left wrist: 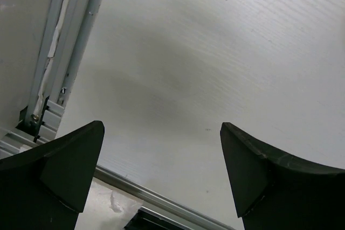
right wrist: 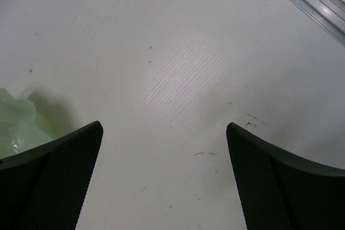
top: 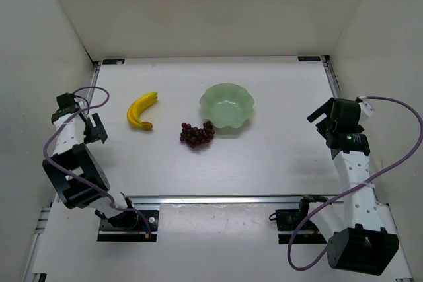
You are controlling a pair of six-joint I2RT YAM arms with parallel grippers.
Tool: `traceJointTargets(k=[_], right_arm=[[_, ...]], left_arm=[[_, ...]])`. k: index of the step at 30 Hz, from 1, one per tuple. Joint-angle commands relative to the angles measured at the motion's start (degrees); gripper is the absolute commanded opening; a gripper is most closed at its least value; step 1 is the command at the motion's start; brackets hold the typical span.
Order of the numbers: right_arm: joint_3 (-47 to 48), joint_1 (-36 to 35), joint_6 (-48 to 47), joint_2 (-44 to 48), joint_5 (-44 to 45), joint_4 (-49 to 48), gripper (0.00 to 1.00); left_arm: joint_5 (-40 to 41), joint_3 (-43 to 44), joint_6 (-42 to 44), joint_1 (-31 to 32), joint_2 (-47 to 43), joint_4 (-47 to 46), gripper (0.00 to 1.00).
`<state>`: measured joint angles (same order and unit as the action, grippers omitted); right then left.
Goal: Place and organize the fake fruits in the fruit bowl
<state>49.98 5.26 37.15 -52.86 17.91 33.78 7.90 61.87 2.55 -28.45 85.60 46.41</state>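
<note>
Bowl (top: 228,106) is empty, banana (top: 141,111) and grapes (top: 197,134) lie outside, nothing's done yet; left gripper (left wrist: 161,133) and right gripper (right wrist: 164,133) gape, empty.

Grapes (top: 197,134) between banana (top: 141,111) and bowl (top: 228,107)

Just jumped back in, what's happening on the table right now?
Nothing is being handled yet. The left arm and right arm sit off to either side, jaws open and empty. The banana bunch and the grapes lie on the table left of the fruit bowl, which has no fruit in it.
</note>
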Motion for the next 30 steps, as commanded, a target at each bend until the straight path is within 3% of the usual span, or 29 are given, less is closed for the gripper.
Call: traceJointTargets(k=[1,8,17,22,30], right_arm=[[-0.1,0.2,0.0,0.3,0.8,-0.6,0.99],[0.5,0.2,-1.0,-1.8,-2.2,-0.6,0.99],[1.6,0.2,0.0,-2.9,-5.8,-1.1,0.99],[-0.2,0.2,0.0,-1.8,-5.8,-1.1,0.99],[-0.8,0.2,-0.5,-1.3,-5.8,-0.6,0.99]], left_arm=[[-3.9,1.8,0.8,0.1,-3.2,-1.1,1.00],[-3.9,9.6,2.7,10.0,5.7,2.4,1.00],[-4.6,35.7,0.7,17.7,28.6,10.6,1.00],[-8.4,42.7,1.8,22.2,31.4,11.2,1.00],[-6.5,44.4,1.8,26.0,31.8,10.6,1.00]])
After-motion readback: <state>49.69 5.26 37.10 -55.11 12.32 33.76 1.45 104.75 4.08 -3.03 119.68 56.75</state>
